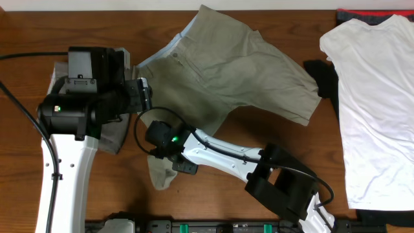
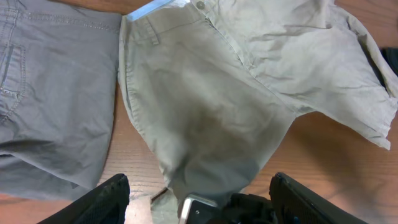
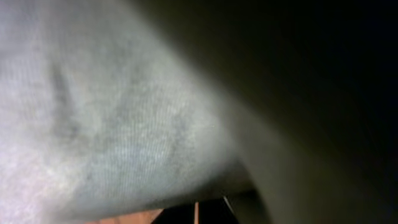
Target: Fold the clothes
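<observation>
Brown wooden table point(image 1: 97, 19) (grain showing); black cables run along the arms above it.

Khaki trousers point(image 1: 239, 71): crumpled, unfolded, lying at centre, buttoned waistband at upper left with pale lining turned out, one leg trailing toward the front edge. Grey trousers point(image 2: 50, 93): flat, just beside them on the left. White T-shirt point(image 1: 375, 103): spread flat, far right.

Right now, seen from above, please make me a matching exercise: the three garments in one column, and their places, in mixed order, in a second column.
Column one
1. khaki trousers
2. grey trousers
3. white T-shirt

Column two
A. at the right end of the table
B. partly under the left arm
C. in the middle, crumpled

Pairs: 1-C, 2-B, 3-A
</observation>
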Controlling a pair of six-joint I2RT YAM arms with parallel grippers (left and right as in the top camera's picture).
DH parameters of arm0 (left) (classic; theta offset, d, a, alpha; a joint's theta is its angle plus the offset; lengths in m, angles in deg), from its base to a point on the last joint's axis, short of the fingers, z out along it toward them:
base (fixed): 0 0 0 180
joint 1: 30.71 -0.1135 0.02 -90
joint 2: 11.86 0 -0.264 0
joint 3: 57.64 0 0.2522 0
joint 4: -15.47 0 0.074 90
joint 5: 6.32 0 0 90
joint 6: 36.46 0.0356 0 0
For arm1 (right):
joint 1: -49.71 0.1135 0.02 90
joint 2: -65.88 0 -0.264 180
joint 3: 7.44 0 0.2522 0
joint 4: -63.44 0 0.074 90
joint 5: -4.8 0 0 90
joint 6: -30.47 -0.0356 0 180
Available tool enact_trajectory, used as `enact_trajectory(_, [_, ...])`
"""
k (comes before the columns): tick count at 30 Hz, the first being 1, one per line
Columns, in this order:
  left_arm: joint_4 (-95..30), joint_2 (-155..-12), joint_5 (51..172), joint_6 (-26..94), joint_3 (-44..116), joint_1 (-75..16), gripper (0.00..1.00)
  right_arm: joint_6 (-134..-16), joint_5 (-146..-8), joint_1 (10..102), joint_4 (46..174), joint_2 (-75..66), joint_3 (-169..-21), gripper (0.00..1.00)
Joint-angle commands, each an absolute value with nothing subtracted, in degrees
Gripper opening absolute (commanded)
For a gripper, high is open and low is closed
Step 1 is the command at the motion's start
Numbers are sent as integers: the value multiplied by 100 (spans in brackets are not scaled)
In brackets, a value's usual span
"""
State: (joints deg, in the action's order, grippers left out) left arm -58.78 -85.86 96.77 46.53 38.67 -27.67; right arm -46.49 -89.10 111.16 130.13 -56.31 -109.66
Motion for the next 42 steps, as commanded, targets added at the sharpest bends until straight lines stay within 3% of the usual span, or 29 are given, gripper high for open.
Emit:
enact_trajectory(1, [-5893, -8557, 9602, 4754, 3860, -2780, 75, -4891, -8875, 11129, 13129, -5408, -10990, 2])
enact_trajectory(10, [-5878, -8557, 9604, 4754, 3860, -2780, 75, -5757, -9529, 10609, 14176, -4617, -10990, 2])
enact_trajectory(22, [-5803, -8560, 9604, 4756, 3860, -2780, 75, -6911, -10593, 9236, 15603, -4564, -10990, 1])
enact_trajectory(28, [-5808, -8560, 9604, 4780, 3860, -2780, 75, -7632, -10628, 8373, 15660, -4564, -10990, 21])
enact_trajectory(30, [-5808, -8560, 9604, 4782, 3860, -2780, 75, -7669, -10462, 8038, 15649, -4564, -10990, 34])
enact_trajectory(33, [-5808, -8560, 9604, 4780, 3860, -2780, 75, -7455, -9571, 7643, 15485, -4564, -10990, 33])
enact_trajectory(37, [-5832, -8573, 9604, 4780, 3858, -2780, 75, -6166, -7278, 7479, 14945, -4566, -10980, 37])
enact_trajectory(42, [-5939, -8691, 9604, 4798, 3843, -2780, 75, -6159, -6915, 7619, 14925, -4566, -10656, 45])
